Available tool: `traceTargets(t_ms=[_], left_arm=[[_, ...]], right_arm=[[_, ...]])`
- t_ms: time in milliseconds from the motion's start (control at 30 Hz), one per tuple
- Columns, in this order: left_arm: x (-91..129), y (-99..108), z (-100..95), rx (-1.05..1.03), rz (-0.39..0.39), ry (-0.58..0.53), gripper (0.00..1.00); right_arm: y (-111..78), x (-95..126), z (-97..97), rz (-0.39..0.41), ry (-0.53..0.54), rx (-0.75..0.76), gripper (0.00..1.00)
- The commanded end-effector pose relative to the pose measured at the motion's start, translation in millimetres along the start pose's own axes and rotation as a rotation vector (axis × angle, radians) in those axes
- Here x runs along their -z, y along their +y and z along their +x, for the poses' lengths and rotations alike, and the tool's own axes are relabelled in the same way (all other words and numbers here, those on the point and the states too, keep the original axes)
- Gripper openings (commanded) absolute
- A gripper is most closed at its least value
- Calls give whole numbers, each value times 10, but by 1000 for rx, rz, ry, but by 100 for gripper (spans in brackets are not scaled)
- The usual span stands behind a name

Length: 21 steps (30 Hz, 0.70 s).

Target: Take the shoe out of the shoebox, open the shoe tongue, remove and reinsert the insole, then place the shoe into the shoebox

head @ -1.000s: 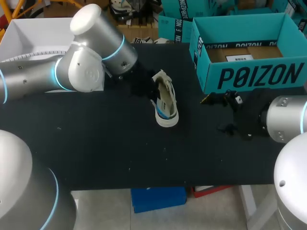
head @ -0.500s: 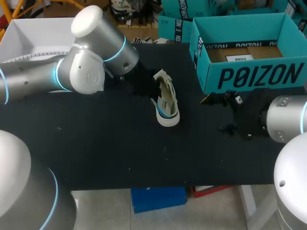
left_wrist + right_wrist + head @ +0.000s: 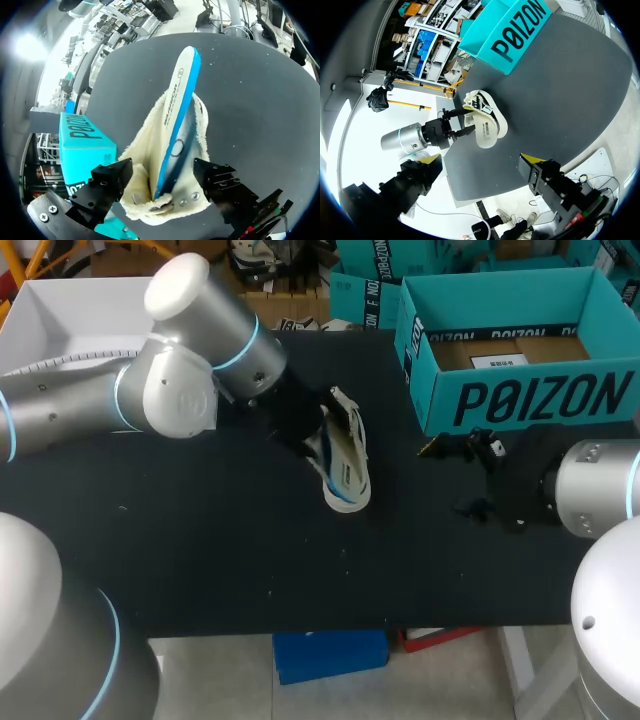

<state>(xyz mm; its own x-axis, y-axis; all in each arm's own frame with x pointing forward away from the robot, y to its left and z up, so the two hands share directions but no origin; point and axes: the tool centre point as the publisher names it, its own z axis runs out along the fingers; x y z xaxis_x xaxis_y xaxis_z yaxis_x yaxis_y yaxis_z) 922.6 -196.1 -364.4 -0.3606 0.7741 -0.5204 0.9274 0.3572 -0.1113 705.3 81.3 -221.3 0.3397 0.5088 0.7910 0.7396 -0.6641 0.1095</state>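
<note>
Tilted since before, the shoe sits clamped in the left jaws; right jaws gape wide.

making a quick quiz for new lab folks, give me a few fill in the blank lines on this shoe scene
1. The fingers of the left gripper are shut on the ____.
2. The right gripper is ____ and holds nothing.
3. In the head view, the teal shoebox stands closest to the ____ gripper.
Missing words: shoe; open; right.
</note>
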Motion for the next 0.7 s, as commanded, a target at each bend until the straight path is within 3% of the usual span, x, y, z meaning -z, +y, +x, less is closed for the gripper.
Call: traceTargets(t_ms=[33, 300, 367, 467, 500, 567, 600, 700], left_arm=[[-24, 6, 1, 0, -7, 4, 100], [-56, 19, -45, -15, -5, 22, 100], [-63, 19, -50, -20, -6, 32, 47], [-69, 24, -47, -25, -13, 46, 44], [-69, 25, -44, -25, -14, 47, 35], [-68, 26, -34, -28, -18, 57, 5], [-68, 28, -26, -31, -26, 67, 0], [-75, 48, -5, -41, -38, 85, 0]], right_arm=[[-72, -14, -57, -155, 12, -15, 100], [-72, -14, -57, -155, 12, -15, 100], [-72, -14, -57, -155, 12, -15, 100], [-72, -14, -57, -155, 12, -15, 100], [-72, -14, -57, -155, 12, -15, 100], [-72, -14, -57, -155, 12, -15, 100], [-72, -14, -57, -155, 12, -15, 100], [-72, -14, -57, -155, 12, -15, 100]])
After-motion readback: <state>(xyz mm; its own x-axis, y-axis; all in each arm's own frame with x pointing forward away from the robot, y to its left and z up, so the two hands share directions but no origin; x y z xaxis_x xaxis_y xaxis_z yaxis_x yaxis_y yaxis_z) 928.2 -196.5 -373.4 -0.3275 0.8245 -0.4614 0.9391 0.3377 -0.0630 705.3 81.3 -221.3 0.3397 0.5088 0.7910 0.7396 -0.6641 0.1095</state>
